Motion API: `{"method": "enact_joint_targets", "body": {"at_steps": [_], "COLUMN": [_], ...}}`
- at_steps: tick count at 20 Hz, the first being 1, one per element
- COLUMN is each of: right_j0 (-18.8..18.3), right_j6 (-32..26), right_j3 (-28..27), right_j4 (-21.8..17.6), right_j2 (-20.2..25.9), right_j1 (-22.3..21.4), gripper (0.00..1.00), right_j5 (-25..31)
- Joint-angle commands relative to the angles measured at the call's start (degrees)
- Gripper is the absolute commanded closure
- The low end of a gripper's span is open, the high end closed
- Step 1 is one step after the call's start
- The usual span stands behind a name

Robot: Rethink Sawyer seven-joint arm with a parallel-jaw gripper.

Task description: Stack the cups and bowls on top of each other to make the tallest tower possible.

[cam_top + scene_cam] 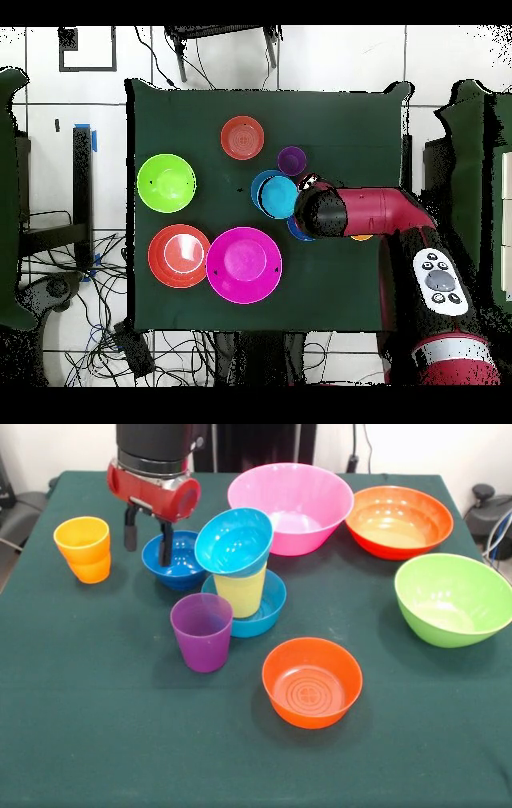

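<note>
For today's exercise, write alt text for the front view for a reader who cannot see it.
A cyan bowl sits tilted on a yellow cup standing in a mid-blue bowl. The open gripper reaches over a dark blue bowl behind it.

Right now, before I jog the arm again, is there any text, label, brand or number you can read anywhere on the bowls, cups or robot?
None can be read in either view.
The cups and bowls, such as the purple cup and the small orange-red bowl, are plain, with no print showing.
The arm's grey button panel carries small markings, too small to read.
The gripper housing shows no legible brand.
</note>
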Motion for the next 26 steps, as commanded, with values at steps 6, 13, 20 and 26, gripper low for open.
{"method": "enact_joint_targets", "body": {"at_steps": [6,13,20,26], "right_j0": [1.7,-2.5,-12.0,-15.0], "right_j6": [-7.9,-9.2,-18.8,-20.7], "right_j3": [5.1,7.3,8.6,6.7], "right_j4": [-3.7,-1.1,2.7,0.5], "right_j2": [6.5,9.2,17.2,20.0], "right_j1": [0.8,-3.2,-8.4,-6.5], "gripper": [0.0,0.0,0.0,0.0], "right_j5": [-2.3,-1.1,7.5,8.9]}}
